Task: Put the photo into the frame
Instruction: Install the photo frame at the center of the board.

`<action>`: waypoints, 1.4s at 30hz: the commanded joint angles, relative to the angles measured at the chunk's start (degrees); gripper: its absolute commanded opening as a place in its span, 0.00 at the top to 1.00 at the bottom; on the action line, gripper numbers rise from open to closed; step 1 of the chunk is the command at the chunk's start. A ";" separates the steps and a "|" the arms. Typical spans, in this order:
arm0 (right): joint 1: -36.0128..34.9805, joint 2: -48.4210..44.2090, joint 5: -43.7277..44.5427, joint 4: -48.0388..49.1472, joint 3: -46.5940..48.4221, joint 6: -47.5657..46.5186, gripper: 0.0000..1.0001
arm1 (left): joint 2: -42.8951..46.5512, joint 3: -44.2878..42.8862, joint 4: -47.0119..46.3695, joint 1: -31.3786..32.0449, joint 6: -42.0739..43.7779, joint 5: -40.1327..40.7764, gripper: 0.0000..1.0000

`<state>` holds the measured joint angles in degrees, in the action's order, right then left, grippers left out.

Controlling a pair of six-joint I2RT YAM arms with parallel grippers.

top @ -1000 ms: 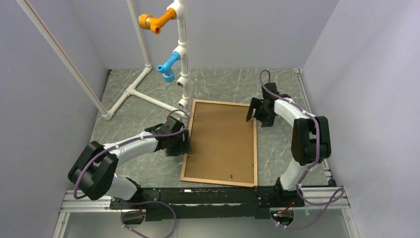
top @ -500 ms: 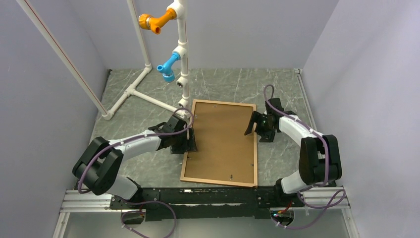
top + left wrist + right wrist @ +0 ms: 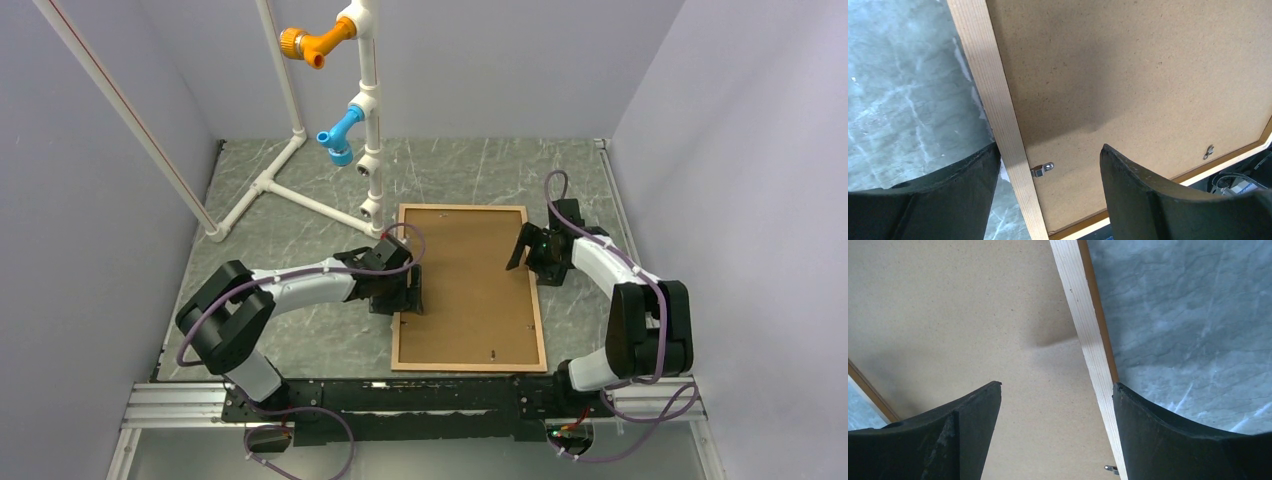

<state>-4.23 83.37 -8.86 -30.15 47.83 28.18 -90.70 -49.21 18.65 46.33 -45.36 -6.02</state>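
Though pale wood rims the frame, speckled hardboard fills it.

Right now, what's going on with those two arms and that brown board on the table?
The frame lies face down on the grey table, with its brown hardboard backing showing. The left tool is open astride the frame's left rail, one finger on the table side and the other over the backing. The right tool is open astride the right rail in the same way. Neither is clamped on anything. The photo is not visible in any view, so I can't tell whether it is already under the backing.
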 commanded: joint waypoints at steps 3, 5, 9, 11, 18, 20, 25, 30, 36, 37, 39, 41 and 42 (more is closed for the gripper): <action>2.10 -3.32 -3.68 -0.98 -1.34 0.12 0.17 | -4.11 -6.41 -4.88 4.51 -3.13 -2.69 0.25; 3.35 -4.28 -3.89 -1.27 -2.00 -0.03 0.17 | -5.54 -8.51 -4.33 5.58 -3.20 -2.69 0.25; 5.70 -5.68 -4.25 -1.61 -3.87 -0.07 0.17 | -7.52 -10.95 -3.03 7.08 -3.28 -2.06 0.25; 6.38 -6.08 -4.77 -1.39 -5.14 -0.08 0.17 | -7.46 -11.00 -2.74 7.16 -3.32 -1.77 0.25; 7.29 -9.02 -0.92 -3.24 -3.45 -1.07 0.16 | -5.62 -11.26 1.32 7.04 -3.24 2.04 0.24; 7.66 -9.91 1.34 -4.09 -1.75 -1.52 0.15 | -5.12 -11.52 2.89 6.99 -3.25 3.40 0.24; 9.82 -9.47 5.75 -4.42 1.13 -2.27 0.07 | -3.87 -10.85 3.78 5.96 -3.56 4.42 0.24; 12.68 -4.47 5.25 -2.25 1.25 -2.73 0.07 | -3.41 -9.56 1.33 3.55 -3.53 2.07 0.24; 13.39 -0.59 -0.46 1.56 -2.59 -2.72 0.07 | -5.75 -12.29 0.65 3.02 -2.21 0.66 0.24; 13.37 -1.08 -1.50 2.00 -4.01 -2.58 0.07 | -6.14 -12.68 0.53 3.06 -2.11 0.58 0.24; 13.37 -2.69 -3.49 2.64 -6.21 -2.43 0.07 | -6.86 -12.96 -0.42 2.99 -2.09 -0.36 0.24; 13.36 -4.75 -4.94 2.25 -8.20 -2.37 0.07 | -7.42 -12.84 -1.96 3.21 -2.18 -1.77 0.25; 13.37 -5.92 -5.99 2.21 -9.27 -2.26 0.07 | -7.72 -12.84 -2.40 3.35 -2.26 -2.06 0.25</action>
<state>8.99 81.62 -9.28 -28.97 42.24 25.85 -97.27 -60.16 19.66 49.21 -47.72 -5.34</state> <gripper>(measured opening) 0.927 0.755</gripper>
